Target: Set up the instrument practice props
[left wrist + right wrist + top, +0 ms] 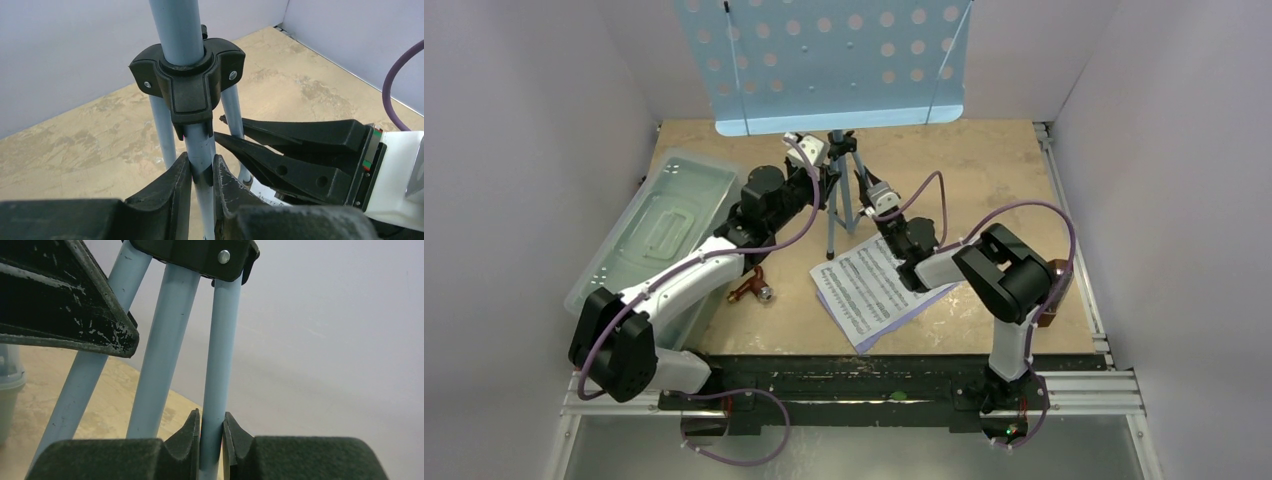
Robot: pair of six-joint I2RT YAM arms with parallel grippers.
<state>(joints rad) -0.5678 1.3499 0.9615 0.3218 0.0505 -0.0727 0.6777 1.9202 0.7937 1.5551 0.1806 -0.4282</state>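
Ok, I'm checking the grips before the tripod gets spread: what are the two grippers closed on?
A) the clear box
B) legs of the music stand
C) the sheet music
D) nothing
B: the left gripper and the right gripper each pinch a separate light-blue leg of the music stand, seen in both wrist views.

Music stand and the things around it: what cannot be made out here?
- Music stand: top view, upper edge cuts off its desk.
- Its feet: wrist views, hidden below left gripper and right gripper, shut on its legs.
- Brown thing: top view, mostly behind right arm.
- Sheet music: top view, notes too small.
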